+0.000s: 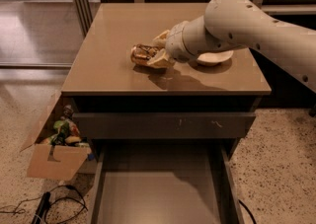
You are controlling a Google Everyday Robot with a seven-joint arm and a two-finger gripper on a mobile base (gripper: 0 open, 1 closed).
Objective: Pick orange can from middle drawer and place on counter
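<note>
Orange can lies on counter, released by pincer.

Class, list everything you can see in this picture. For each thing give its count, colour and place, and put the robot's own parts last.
Shiny copper-orange metal drink can: one, orange, at the counter's middle, released by the pincer.
Glossy tan-beige square counter top: one, tan, on the dark-grey cabinet.
Shallow white bowl: one, white, on the counter, partly behind the arm.
Wide dark-grey middle drawer: one, grey, pulled open at the bottom.
Scratched grey drawer front: one, grey, above the open drawer.
Brown cardboard box: one, brown, on the floor left of the cabinet, holding colourful items.
Black cable: one, black, floor at bottom left.
White robot arm: one, white, reaching in from the right.
Pincer: one, cream, opening at the can.
</note>
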